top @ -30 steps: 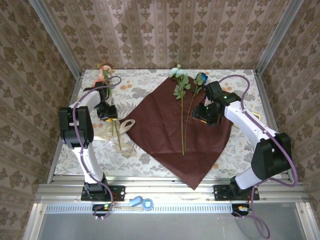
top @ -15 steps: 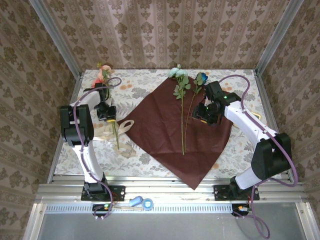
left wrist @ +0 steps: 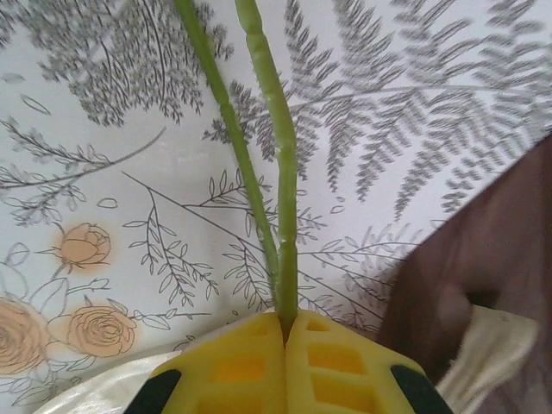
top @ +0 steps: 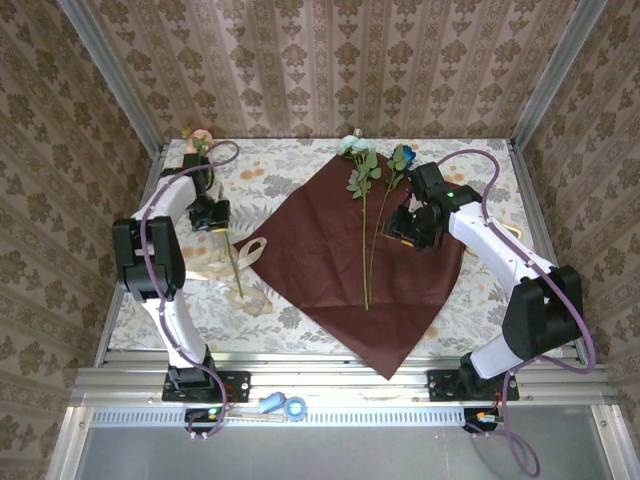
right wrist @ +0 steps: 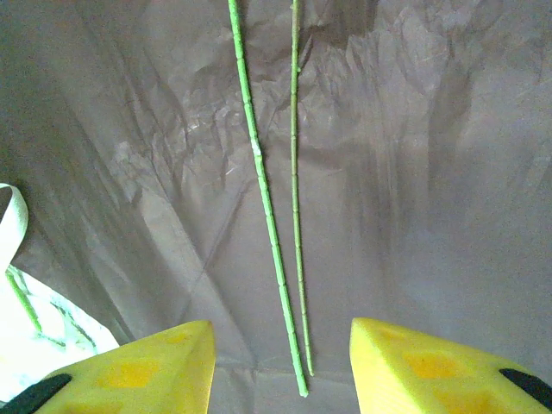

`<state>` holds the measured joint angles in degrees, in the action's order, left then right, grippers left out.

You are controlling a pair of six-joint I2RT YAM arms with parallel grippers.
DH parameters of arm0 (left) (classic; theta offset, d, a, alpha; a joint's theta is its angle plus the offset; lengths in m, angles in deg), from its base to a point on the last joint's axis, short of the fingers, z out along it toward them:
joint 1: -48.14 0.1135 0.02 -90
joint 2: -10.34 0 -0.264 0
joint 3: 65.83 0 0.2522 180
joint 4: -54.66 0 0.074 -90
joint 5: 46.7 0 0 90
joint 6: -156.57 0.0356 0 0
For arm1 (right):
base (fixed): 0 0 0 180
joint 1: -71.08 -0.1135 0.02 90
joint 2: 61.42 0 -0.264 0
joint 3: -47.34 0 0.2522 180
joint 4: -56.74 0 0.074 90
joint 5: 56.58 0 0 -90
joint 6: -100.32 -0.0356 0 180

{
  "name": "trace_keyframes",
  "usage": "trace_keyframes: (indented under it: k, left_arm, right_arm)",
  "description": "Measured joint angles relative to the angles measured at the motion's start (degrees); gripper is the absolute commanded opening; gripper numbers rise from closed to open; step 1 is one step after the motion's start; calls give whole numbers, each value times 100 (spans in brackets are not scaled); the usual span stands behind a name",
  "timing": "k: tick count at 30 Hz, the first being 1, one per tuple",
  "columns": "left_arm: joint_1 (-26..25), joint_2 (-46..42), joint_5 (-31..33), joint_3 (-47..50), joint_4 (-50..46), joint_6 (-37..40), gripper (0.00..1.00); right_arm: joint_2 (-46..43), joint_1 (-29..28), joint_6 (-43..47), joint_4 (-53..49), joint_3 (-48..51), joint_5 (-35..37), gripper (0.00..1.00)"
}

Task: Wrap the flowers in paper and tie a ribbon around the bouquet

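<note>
The left claw (left wrist: pixel 285 335) is pressed together, pinching one of two green stems (left wrist: pixel 280 216) of the flowers. In the top view it sits over the far left part of the bench (top: pixel 190 310). The pink blooms (top: pixel 200 138) lie beyond it at the back edge, and the stem ends trail toward the near side. The cream ribbon (top: pixel 250 252) lies in loops near those stems, one loop resting on the left corner of the dark red paper (top: pixel 320 250). The right claw (right wrist: pixel 283 358) is spread and grips nothing, above the paper's right half, where two more stems lie flat. Their teal bloom (top: pixel 355 145) and blue bloom (top: pixel 401 158) rest at the sheet's far corner.
</note>
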<state>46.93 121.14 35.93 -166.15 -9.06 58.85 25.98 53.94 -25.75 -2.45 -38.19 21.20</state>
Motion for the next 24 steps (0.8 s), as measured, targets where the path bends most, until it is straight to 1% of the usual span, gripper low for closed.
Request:
trace_keyframes:
  k: [4,8,12,16,18,20,24]
  left_arm:
    - [-127,-256,-94,-188,-44,-20,0]
    - [-490,-699,-254,-210,2,-146,0]
    - [-1139,-1189,-732,-199,363,-595,0]
    - [-2006,-1412,-1290,175,1399,-1486,0]
    - [-2494,-1281,-1401,376,1926,-1985,0]
    - [-2973,-940,-1467,470,2511,-2535,0]
    - [-3620,-142,-1440,509,3305,-3377,0]
  right_arm:
    - [0,0,-9,0,0,0,46]
    - [0,0,-9,0,2,4,46]
    - [-2,76,-31,7,11,28,46]
    - [-33,323,-57,48,114,48,46]
    - [-68,442,-57,44,168,55,46]
    - [-107,544,-55,42,190,87,46]
    - [-225,595,-52,44,249,111,46]
